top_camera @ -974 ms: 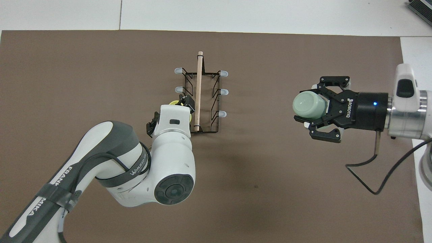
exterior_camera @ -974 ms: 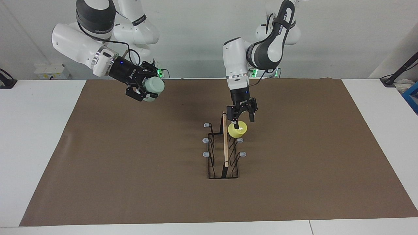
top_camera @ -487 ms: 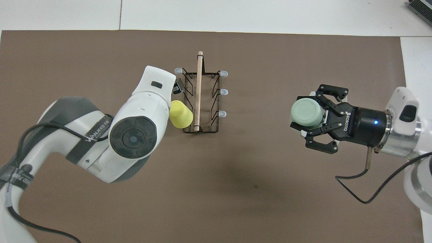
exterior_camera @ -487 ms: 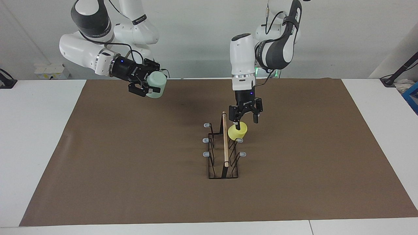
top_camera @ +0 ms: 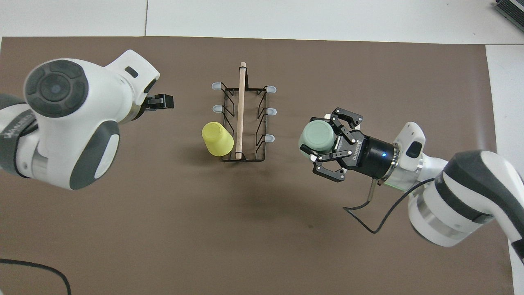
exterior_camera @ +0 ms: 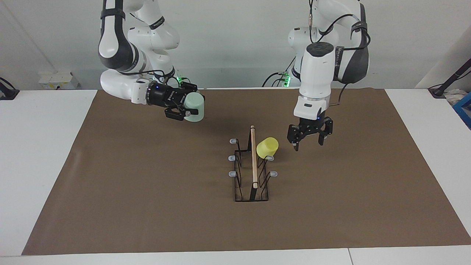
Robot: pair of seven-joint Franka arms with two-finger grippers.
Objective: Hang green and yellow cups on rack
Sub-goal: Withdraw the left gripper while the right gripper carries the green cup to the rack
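The black wire rack with a wooden rod stands mid-mat, also in the overhead view. The yellow cup hangs tilted, mouth down, on the rack's prong nearest the robots on the left arm's side, seen from above too. My left gripper is open and empty above the mat, apart from the yellow cup, toward the left arm's end; it also shows in the overhead view. My right gripper is shut on the mint green cup, held with its round end up in the air over the mat at the rack's right-arm side.
A brown mat covers most of the white table. Five of the rack's grey-tipped prongs are bare. A blue object sits at the table's edge past the left arm's end.
My left gripper let go of the yellow cup, now hanging on the prong, and drew away toward the left arm's end. My right gripper carried the green cup closer to the rack.
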